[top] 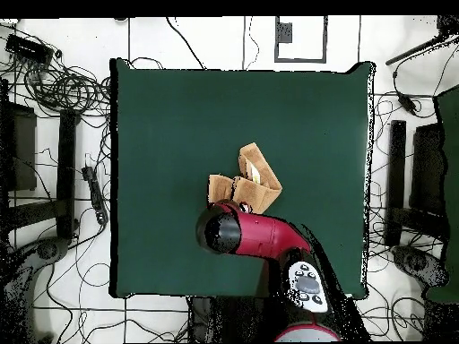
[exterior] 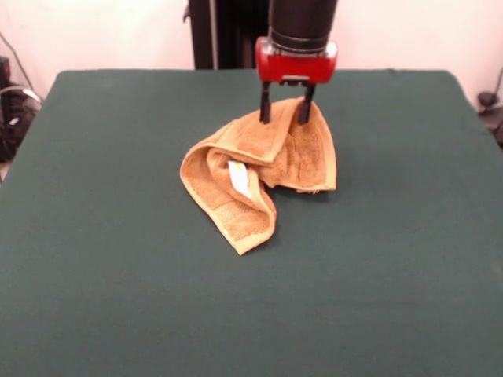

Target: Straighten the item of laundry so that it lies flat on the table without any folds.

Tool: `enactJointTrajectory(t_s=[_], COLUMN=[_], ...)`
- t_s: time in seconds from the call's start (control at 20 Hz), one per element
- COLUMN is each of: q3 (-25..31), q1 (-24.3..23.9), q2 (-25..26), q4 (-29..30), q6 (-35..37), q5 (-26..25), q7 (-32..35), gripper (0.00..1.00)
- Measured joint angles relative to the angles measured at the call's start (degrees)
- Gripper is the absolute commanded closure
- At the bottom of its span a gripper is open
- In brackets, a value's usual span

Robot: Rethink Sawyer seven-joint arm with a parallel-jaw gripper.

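Here, nearest the front camera, the dark green table lies as a broad bare stretch of felt. Past that comes the pointed lower corner of the towel, an orange-tan terry cloth that sits crumpled a little beyond the middle of the table. Its near part is a folded loop lying on the felt, with a woven border band along the edge and a small white tag showing in the hollow of the fold. Farther back the cloth rises into a peak, and there the gripper stands over it: two dark fingers hang from a red wrist block, set a little apart, with the towel's raised top edge between them, but the hand is open, not clamped on the cloth. Behind it the black arm climbs out of the top of the picture, with the table's far edge and a pale wall beyond.

The overhead view gives what the front cannot: the towel as a small bunched shape near the table's middle, with green all round it, and cables on the floor around the table. There the red arm covers the gripper and the part of the towel nearest the robot, so the open fingers show only from the front.
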Motion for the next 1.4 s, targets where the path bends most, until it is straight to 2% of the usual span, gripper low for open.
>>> enactJointTrajectory(t_s=[0.65, 0.7, 1.4], q3=[-1.61, -2.12, -5.41], q1=[1.36, 2.12, 5.83], q2=[2.97, 3.50, 4.32], q4=[-2.66, -3.03, -3.79], q6=[0.00, -0.01, -0.01], q5=[1.00, 1.34, 2.88], q7=[0.00, 0.00, 0.01], gripper=[0.00, 1.00, 1.00])
